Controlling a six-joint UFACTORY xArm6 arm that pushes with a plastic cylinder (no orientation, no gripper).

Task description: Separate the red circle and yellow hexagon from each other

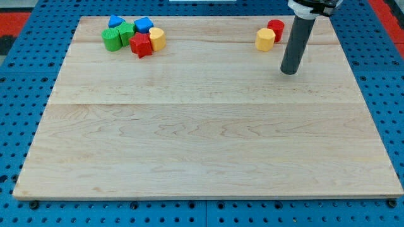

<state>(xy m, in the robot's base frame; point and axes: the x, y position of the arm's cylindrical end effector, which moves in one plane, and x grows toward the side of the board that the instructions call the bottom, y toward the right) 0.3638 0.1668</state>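
Near the view's top right of the wooden board point(208, 139), the red circle point(275, 29) is seen touching the yellow hexagon point(266, 39), while my tip point(289, 71), holding nothing, is poised just right and below, presumably for wedging them apart

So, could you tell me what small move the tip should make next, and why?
Probably slide my tip toward the view's top-left, into the seam between the red circle and the yellow hexagon. The two touch near the board's top edge, and my tip sits just to their lower right, touching neither, so wedging there should part them.
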